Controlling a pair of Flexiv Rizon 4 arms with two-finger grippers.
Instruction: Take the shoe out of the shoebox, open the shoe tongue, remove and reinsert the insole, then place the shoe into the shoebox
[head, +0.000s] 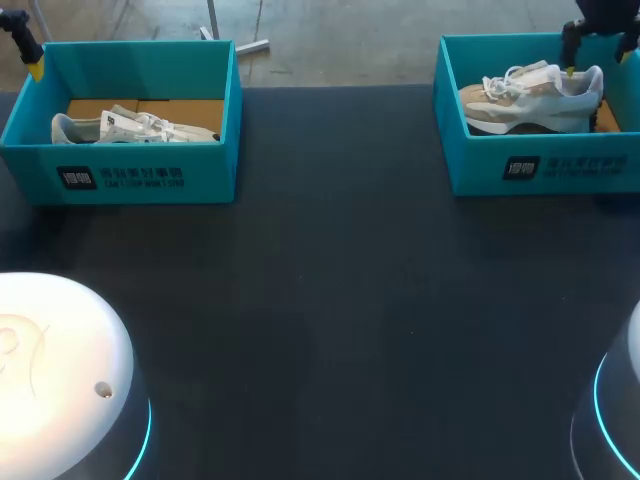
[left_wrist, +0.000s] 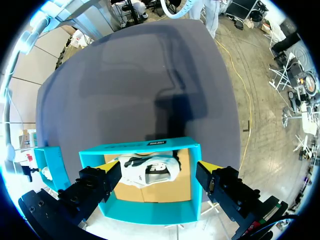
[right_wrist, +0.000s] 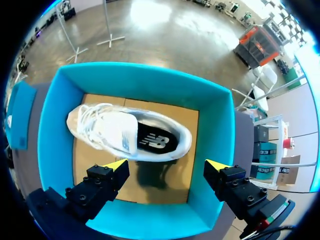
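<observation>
Two teal shoeboxes stand at the table's back. In the left box (head: 150, 175) a white shoe (head: 130, 127) lies on its side; in the left wrist view that shoe (left_wrist: 147, 170) shows below my open left gripper (left_wrist: 159, 172), which hangs above the box. Only one yellow fingertip (head: 37, 68) of it shows in the head view, at the box's back left corner. In the right box (head: 540, 165) a white and beige shoe (head: 530, 100) stands upright. My right gripper (head: 596, 62) hovers open over its heel end, and in its own view the shoe (right_wrist: 127, 132) lies just ahead of the spread fingers (right_wrist: 117, 165).
The dark table (head: 340, 300) stretches between and in front of the boxes. Two white robot bases with blue glowing rims sit at the front left (head: 60, 380) and front right (head: 620, 420).
</observation>
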